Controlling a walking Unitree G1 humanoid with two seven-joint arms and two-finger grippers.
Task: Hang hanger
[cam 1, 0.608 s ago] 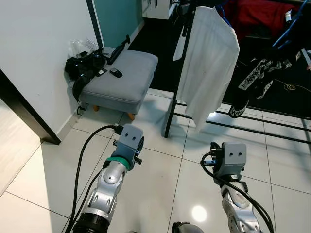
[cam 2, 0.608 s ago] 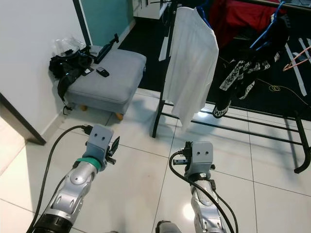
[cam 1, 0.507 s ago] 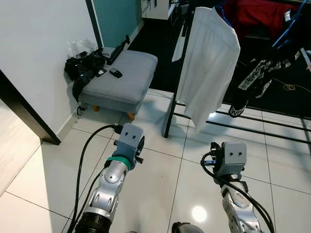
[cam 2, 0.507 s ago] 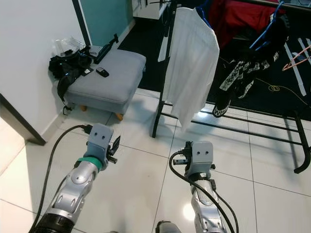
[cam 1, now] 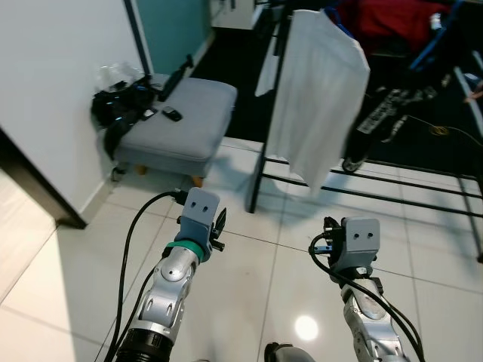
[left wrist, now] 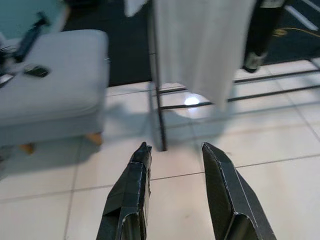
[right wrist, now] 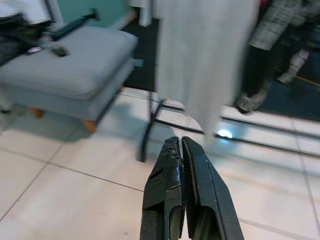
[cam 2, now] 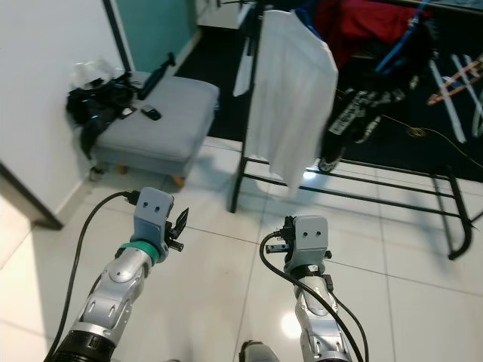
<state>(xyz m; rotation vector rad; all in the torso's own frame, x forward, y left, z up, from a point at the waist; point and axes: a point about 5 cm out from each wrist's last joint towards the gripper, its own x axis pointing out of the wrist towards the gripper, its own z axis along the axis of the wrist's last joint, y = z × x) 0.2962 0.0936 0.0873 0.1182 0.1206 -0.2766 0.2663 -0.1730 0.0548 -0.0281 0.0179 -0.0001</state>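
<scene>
Ahead, through the head camera, we are looking down at glossy white tile floor, with our two silver arms held low over it. A black metal clothes rack is standing just beyond, and a soft white shirt is draping from its top rail, presumably on its hanger, which we cannot make out. Dark and red garments are hanging further along the rail. A padded grey footstool is sitting by the white wall, a black bag slumping at its edge. Open tile is lying between us and the rack.

Through the left wrist camera, our left gripper is holding its tapered black fingers apart, empty, pointing at the rack's upright leg.

Through the right wrist camera, our right gripper is keeping its ribbed fingers pressed together, holding nothing, aimed at the shirt's lower hem.
</scene>
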